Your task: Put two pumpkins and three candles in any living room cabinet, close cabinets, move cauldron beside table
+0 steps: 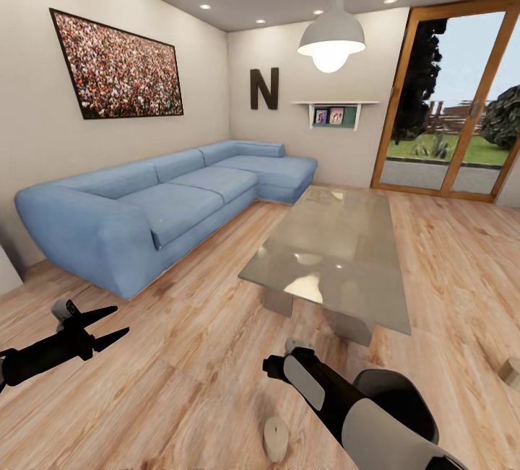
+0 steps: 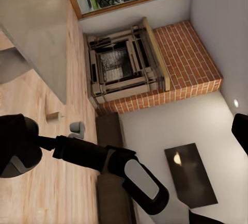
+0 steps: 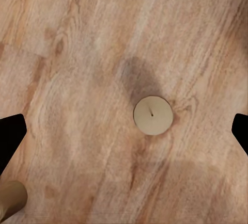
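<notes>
Candle (image 3: 153, 115) stands upright on the wood floor straight below my right gripper (image 3: 124, 131), whose fingers are spread wide and empty. A second candle (image 3: 10, 199) sits off to one side. My left gripper (image 1: 108, 325) hangs apart. Nothing looks stowed yet.

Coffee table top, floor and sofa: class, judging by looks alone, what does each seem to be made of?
Coffee table top: apparently glossy grey glass or lacquer; it mirrors the lamp.
Floor: wood planks, showing grain and knots.
Sofa: blue, matte, probably fabric.
</notes>
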{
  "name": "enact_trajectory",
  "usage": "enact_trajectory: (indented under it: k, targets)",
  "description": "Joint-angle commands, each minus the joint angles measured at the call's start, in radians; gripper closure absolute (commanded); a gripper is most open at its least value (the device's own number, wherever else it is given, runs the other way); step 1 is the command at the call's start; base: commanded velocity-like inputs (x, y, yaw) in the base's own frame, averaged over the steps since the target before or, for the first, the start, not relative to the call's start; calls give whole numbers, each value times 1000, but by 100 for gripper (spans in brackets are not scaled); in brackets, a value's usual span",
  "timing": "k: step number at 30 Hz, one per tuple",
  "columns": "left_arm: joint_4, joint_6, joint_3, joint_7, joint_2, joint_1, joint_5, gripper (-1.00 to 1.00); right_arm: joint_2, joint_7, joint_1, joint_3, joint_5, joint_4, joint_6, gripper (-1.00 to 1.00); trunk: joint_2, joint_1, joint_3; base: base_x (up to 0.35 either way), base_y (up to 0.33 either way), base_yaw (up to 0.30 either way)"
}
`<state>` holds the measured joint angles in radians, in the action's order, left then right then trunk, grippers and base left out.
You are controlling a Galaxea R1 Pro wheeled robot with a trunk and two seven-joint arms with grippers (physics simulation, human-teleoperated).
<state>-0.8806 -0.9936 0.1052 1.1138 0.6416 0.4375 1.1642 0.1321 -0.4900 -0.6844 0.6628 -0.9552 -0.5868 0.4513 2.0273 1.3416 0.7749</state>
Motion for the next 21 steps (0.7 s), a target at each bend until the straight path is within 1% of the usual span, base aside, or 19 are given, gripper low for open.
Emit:
enact_trajectory:
  k: [1, 3, 5, 7, 9, 10, 12, 16, 18, 21]
  targets:
    - [0, -5, 4, 3, 1, 1, 5, -100, 0, -8, -1, 5, -8, -1, -7, -100, 8, 4, 4, 0, 0, 0]
    - [-3, -6, 5, 4, 1, 1, 7, -100, 0, -8, -1, 6, -8, 2, -33, -100, 22, 11, 11, 0, 0, 0]
    - [-9, -6, 8, 5, 0, 1, 9, -100, -1, -7, -1, 7, -9, 9, -85, -100, 36, 19, 17, 0, 0, 0]
    - [-11, -6, 11, 17, 0, 1, 10, -100, 0, -8, -1, 7, -9, 20, -115, -100, 50, 27, 23, 0, 0, 0]
    - [-12, -7, 26, 66, 0, 1, 7, -100, 0, -7, -1, 7, -8, 27, -129, -100, 64, 34, 29, 0, 0, 0]
    - [-12, -6, 59, 125, 1, 1, 4, -100, 0, -7, -1, 7, -7, 30, -138, -100, 71, 38, 32, 0, 0, 0]
    - [-10, -5, 88, 161, 1, 1, 2, -100, 1, -7, -1, 8, -7, 32, -149, -100, 85, 46, 39, 0, 0, 0]
    - [-9, -5, 106, 180, 1, 1, 2, -100, 1, -7, -1, 9, -7, 33, -159, -100, 113, 61, 51, 0, 0, 0]
    - [-10, -5, 109, 183, 0, 1, 2, -100, 1, -7, -1, 18, -7, 33, -160, -100, 127, 69, 58, 0, 0, 0]
    - [-11, -5, 112, 186, 0, 1, 3, -100, 1, -8, -1, 51, -8, 36, -164, -100, 148, 80, 67, 0, 0, 0]
